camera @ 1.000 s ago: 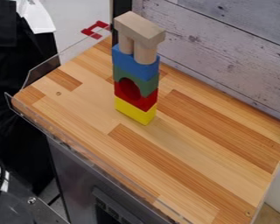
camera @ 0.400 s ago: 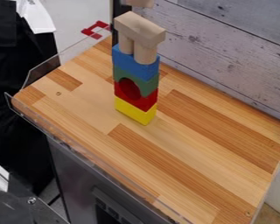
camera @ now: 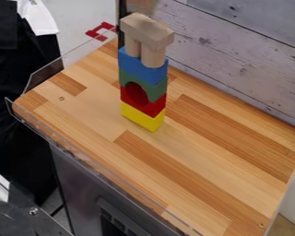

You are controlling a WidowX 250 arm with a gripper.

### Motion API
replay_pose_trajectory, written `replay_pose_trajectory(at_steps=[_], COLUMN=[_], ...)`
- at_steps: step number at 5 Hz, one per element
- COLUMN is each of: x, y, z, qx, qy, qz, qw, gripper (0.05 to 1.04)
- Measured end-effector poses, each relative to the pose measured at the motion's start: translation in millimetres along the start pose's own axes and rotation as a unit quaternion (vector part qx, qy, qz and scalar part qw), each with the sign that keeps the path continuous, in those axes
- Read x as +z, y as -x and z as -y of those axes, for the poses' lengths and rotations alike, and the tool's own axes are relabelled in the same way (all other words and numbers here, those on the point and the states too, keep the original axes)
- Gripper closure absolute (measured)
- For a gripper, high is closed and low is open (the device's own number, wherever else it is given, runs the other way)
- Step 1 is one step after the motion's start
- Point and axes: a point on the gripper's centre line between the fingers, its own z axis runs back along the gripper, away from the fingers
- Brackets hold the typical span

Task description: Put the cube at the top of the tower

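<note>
A natural-wood cube, blurred and cut off by the top edge of the camera view, appears just beyond the pale wooden slab capping a multicoloured block tower on a striped wooden tabletop. How my arm is posed, and whether my jaws are clenched on the cube or released, I cannot tell. The cube's upper part is hidden from me, and whether it touches the slab is unclear. Beneath the slab stand two round wooden posts.

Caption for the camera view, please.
Block tower on a wooden tabletop, yellow block at its base, plain block bridging two pillars near the top.
</note>
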Motion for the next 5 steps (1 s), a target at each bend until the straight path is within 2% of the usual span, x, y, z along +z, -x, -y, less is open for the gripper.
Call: replay_pose_trajectory(at_steps=[1, 3, 4, 5], x=[-14.1, -17.7, -18.5, -18.0], y=[-3.3, -3.6, -2.8, -3.1], z=[1.6, 5.7, 5.8, 6.4], qx=[-0.001, -0.002, 0.004, 0.006], qy=[0.002, 0.001, -0.006, -0.011], qz=[-0.019, -0.021, -0.022, -0.02], qw=[0.9998, 0.9998, 0.9997, 0.9997], gripper=[0.57, 0.558, 0.506, 0.208])
